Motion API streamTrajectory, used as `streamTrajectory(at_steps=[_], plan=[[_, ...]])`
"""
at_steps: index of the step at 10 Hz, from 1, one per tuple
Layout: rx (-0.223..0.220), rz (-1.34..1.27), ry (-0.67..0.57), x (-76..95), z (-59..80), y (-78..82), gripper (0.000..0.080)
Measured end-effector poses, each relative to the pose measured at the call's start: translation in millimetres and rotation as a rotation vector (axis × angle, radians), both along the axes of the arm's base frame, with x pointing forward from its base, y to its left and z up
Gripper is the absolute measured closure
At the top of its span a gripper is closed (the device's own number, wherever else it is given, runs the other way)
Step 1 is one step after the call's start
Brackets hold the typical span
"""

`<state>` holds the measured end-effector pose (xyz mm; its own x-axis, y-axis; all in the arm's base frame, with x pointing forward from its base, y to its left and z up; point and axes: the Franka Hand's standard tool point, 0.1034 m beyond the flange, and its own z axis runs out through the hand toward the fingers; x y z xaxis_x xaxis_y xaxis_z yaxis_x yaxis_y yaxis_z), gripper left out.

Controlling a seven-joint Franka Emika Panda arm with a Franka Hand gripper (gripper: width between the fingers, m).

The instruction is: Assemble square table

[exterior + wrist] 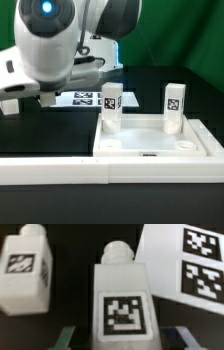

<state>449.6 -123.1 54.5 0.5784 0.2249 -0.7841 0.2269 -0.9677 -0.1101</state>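
In the exterior view the white square table top lies at the right with two tagged white legs standing upright in its far corners, one and the other. My gripper hangs low over the black table at the left, mostly hidden under the arm. In the wrist view my gripper is partly closed, and its fingers hold a lying tagged leg between them. A second loose leg lies beside it, apart from the fingers.
The marker board lies between my gripper and the table top and also shows in the wrist view. A long white border rail runs along the near edge. A green wall stands behind.
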Motion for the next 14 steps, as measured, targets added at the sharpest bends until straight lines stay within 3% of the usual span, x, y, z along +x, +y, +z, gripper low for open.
streamTrajectory(at_steps=[2,3,4,6,7,9,11,14], plan=[[-0.018,0.032,0.011,45.4,52.8,11.9,0.0512],[-0.020,0.051,-0.014,48.3,52.2,19.0,0.0511],[0.001,0.053,-0.089,53.2,47.6,19.5,0.0511],[0.032,0.041,-0.276,63.3,52.1,16.6,0.0511],[0.036,0.040,-0.289,71.5,65.1,17.2,0.0511],[0.054,0.050,-0.426,123.7,96.1,41.4,0.0511],[0.067,0.061,-0.560,154.5,118.6,53.9,0.0511],[0.083,0.049,-0.752,153.8,120.8,51.8,0.0511]])
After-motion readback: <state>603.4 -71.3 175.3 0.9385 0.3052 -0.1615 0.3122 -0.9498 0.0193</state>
